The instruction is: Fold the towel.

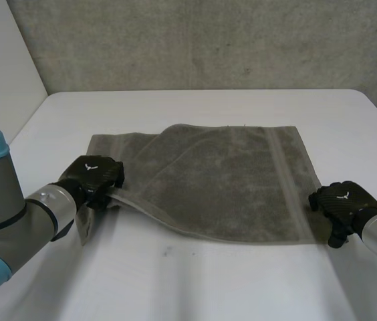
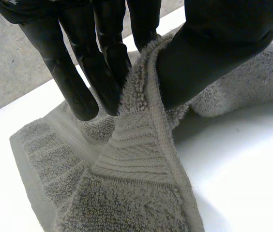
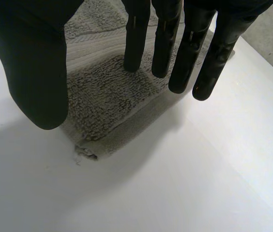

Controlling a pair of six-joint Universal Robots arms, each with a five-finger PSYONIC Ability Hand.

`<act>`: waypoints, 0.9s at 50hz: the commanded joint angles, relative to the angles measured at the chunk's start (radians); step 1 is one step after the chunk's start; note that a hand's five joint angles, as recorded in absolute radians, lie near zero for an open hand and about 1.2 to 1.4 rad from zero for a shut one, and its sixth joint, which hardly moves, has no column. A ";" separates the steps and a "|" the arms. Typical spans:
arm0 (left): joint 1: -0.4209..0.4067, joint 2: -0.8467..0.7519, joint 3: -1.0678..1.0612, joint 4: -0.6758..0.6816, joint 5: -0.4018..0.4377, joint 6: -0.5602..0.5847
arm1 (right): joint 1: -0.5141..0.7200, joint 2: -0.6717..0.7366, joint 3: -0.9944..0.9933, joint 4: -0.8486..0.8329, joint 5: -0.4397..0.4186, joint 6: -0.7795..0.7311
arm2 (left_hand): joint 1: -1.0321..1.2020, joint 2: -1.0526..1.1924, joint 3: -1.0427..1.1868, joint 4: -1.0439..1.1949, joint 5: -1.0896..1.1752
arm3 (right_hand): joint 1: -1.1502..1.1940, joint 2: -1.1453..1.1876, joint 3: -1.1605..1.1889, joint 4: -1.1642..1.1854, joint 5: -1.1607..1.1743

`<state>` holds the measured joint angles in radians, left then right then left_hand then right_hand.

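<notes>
A grey towel [image 1: 228,180] lies spread on the white table [image 1: 208,281], its left part rumpled and partly doubled over. My left hand [image 1: 95,175] is at the towel's near-left corner. In the left wrist view my left hand [image 2: 209,53] pinches the towel's hemmed edge [image 2: 146,96] between thumb and fingers, raising it off the table. My right hand [image 1: 342,198] sits at the towel's near-right corner. In the right wrist view my right hand [image 3: 35,72] hovers open over that corner [image 3: 85,152], with straight fingers [image 3: 189,53] above the cloth and the thumb apart.
A concrete wall [image 1: 208,40] stands behind the table's far edge. A pale wall panel [image 1: 1,67] rises at the far left. Bare table runs along the near side in front of the towel.
</notes>
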<state>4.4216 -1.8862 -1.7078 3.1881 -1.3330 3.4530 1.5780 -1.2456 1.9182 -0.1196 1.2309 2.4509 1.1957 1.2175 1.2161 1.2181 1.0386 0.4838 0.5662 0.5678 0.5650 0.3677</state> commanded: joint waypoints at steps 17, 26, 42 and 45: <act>-0.001 -0.010 -0.007 0.003 0.002 0.000 | 0.010 0.095 -0.033 -0.114 -0.010 0.000 | 0.201 0.179 0.180 0.178 0.183 | 0.362 0.279 0.278 0.280 0.303; -0.001 -0.010 -0.009 0.003 0.002 0.000 | 0.011 0.106 -0.079 -0.115 -0.004 0.010 | 0.201 0.179 0.180 0.178 0.183 | 0.376 0.294 0.292 0.295 0.318; -0.002 -0.011 -0.016 0.003 0.000 0.000 | 0.013 0.130 -0.133 -0.120 -0.002 0.016 | 0.201 0.179 0.180 0.178 0.183 | 0.912 0.829 0.828 0.831 0.853; -0.002 -0.017 -0.018 0.003 0.000 0.000 | 0.011 0.111 -0.130 -0.118 0.004 0.019 | 0.201 0.179 0.180 0.178 0.183 | 0.912 0.830 0.829 0.831 0.854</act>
<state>4.4194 -1.8966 -1.7240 3.1907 -1.3325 3.4530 1.5899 -1.1096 1.7916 -0.2378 1.2283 2.4657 1.1957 1.2175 1.2161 1.2181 1.0386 0.9437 1.1193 1.1278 1.1345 0.9068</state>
